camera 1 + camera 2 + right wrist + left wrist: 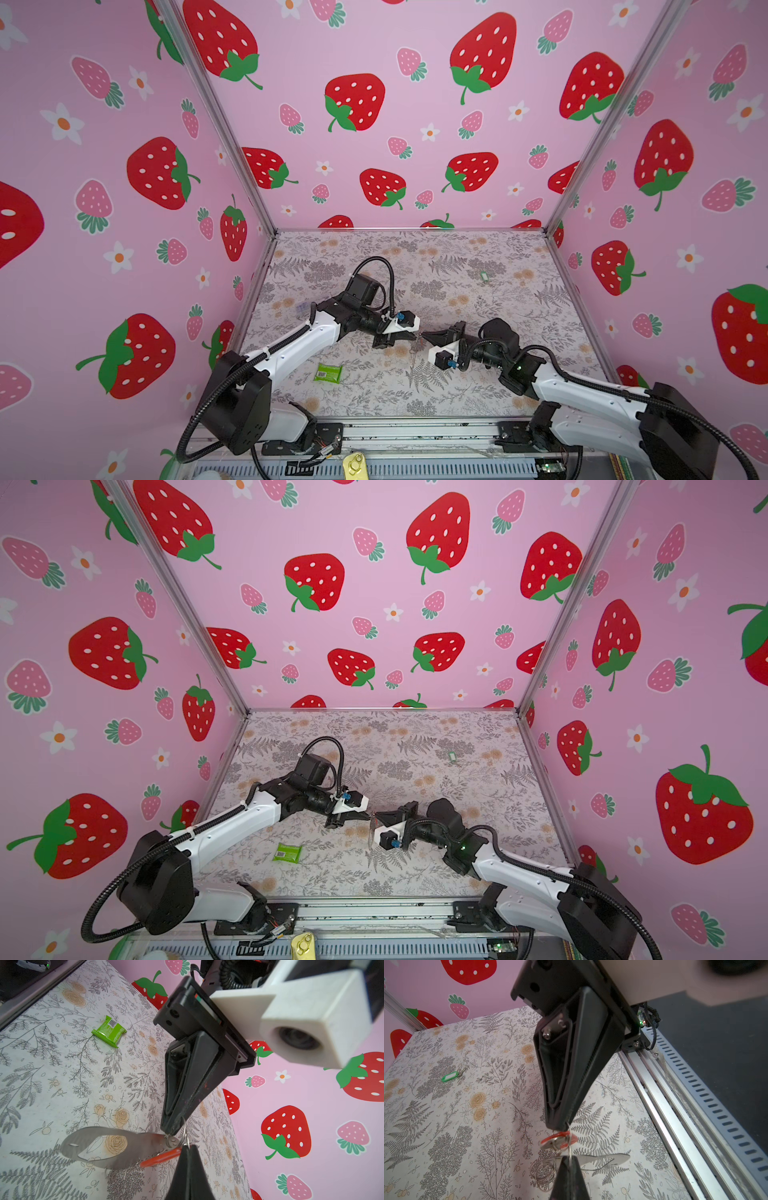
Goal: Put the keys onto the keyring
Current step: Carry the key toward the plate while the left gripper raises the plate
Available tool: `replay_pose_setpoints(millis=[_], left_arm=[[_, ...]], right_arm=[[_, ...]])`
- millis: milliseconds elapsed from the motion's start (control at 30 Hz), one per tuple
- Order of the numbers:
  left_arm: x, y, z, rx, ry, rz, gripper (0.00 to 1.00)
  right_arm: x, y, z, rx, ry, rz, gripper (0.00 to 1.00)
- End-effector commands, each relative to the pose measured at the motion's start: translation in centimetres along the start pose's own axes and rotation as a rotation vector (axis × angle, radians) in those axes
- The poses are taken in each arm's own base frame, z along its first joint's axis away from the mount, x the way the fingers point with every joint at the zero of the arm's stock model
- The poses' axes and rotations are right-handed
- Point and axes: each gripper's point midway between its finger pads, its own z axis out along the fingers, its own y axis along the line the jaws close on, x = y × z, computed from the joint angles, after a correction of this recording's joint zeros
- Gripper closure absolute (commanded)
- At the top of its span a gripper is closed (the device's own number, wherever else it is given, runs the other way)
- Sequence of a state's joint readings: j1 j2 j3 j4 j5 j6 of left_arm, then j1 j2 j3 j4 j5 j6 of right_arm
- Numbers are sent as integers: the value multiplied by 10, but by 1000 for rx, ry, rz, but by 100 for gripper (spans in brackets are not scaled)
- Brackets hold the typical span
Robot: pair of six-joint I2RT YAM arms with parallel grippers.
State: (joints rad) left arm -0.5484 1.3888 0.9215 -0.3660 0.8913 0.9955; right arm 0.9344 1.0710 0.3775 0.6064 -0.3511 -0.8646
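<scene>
- Keyring (143,1142), the shiny silver oval metal loop with a short chain of small silver metal rings, hangs in the air over the middle of the floral-printed table (457,399). It is caught between two pincers that meet tip to tip.
- The left gripper (171,1129) is clenched on a thin silver ring right beside the loop's riveted end.
- The right gripper (560,1125) is clenched on ring wire too, with the red-orange oblong plastic key tag (560,1139) just beside its tip.
- The rings overlap there, so I cannot tell whether the red key is already threaded onto the keyring.
- Pinching from opposite sides probably keeps the small rings steady and off the table. The loop and its ring chain (543,1174) dangle free.
- The green oblong plastic key tag (449,1076), with its small metal ring, lies flat toward the far right corner, well apart from both pincers. By its place it has yet to be fetched.
- A bright green foil packet with a white barcode label (328,372) lies near the front edge, left of the middle, clear of any path to the green key.
- The likeliest hindrances are the dangling loop and chain, and the little room between the tips.
</scene>
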Motion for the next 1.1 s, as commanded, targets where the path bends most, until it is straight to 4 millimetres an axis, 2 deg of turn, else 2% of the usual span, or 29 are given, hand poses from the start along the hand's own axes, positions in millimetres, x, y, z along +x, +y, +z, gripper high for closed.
replay_pose_setpoints(millis=[0, 133, 500, 1067], left_arm=[[-13, 6, -1, 10, -19, 7, 100], [-13, 9, -1, 7, -16, -10, 100], [-19, 11, -2, 5, -38, -4, 100], [-21, 12, -2, 1, -28, 10, 100]], right_arm=[[-5, 4, -3, -4, -21, -61, 100], [-6, 8, -6, -12, -29, -83, 100], [17, 20, -5, -35, 71, -144, 100], [15, 27, 1, -100, 62, -152, 100]])
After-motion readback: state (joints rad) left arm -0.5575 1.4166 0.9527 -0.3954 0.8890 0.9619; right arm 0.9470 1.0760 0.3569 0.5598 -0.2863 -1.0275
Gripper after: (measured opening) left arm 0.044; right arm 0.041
